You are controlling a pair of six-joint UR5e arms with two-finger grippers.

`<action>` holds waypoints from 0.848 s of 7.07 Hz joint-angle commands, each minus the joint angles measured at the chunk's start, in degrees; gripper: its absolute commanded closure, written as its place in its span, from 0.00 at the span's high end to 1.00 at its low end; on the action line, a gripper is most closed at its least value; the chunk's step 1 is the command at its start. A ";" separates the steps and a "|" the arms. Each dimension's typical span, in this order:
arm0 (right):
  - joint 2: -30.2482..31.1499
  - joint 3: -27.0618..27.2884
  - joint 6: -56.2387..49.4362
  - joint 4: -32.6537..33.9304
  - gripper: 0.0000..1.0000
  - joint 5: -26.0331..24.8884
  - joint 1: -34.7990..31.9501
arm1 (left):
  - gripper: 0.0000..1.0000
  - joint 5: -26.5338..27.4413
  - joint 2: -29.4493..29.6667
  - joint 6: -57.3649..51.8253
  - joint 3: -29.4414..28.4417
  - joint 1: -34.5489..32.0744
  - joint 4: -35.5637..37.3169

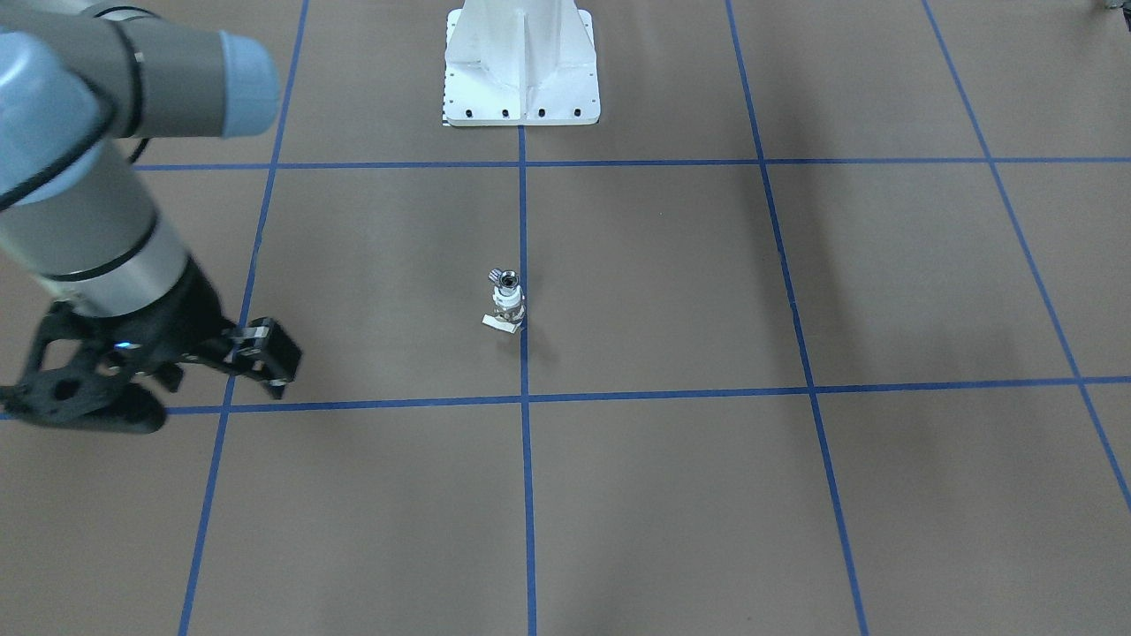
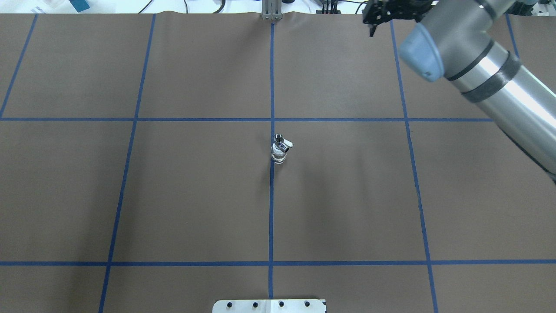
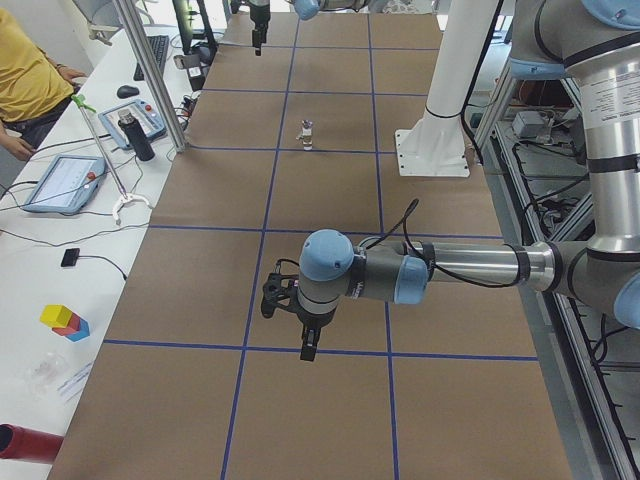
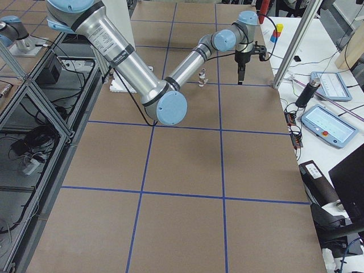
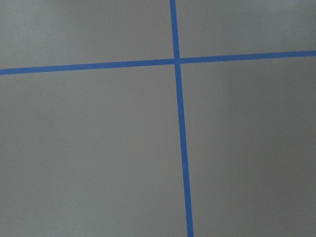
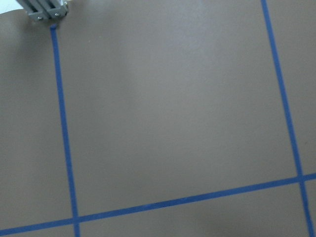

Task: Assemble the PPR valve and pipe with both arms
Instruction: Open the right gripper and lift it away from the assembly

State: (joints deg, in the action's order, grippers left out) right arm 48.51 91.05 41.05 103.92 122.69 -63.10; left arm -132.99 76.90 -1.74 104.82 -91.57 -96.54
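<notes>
Brown-papered counter (image 2: 195, 195) with blue grid tape: the PPR valve (image 1: 506, 309) and pipe (image 1: 506, 280) are seen standing joined, well apart from the empty, open right tool (image 1: 208, 367); the left tool is empty too, but whether it is open cannot be told; retreat is judged next.

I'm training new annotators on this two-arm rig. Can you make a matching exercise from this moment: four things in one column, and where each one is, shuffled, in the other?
Things:
1. PPR valve
2. right pincer
3. left pincer
4. white pedestal

Places:
A. bolted down at the robot's edge of the table
B. upright on the middle tape line
C. in the air near the operators' edge
D. in the air over the table's left end, shown only by the left side view

Pairs: 1-B, 2-C, 3-D, 4-A
</notes>
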 commanded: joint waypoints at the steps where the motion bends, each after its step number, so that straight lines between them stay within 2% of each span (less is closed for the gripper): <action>1: 10.33 0.00 -18.40 -2.82 1.00 4.03 -8.58 | 1.00 0.71 3.07 -0.01 -0.93 3.31 2.12; 2: 15.69 -0.26 -24.20 -5.98 1.00 5.27 -11.14 | 1.00 0.80 6.22 -0.62 -1.98 3.68 5.97; 4: 25.53 -0.35 -33.79 -7.23 1.00 5.98 -15.54 | 1.00 0.28 8.26 -4.49 -5.58 3.68 6.62; 6: 33.72 0.09 -39.71 -8.99 1.00 5.98 -20.11 | 1.00 0.01 7.66 -4.23 -5.51 3.59 5.66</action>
State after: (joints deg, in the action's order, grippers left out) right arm 77.09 90.96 4.94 96.36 128.67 -80.61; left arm -132.81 84.76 -5.86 99.44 -87.96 -90.32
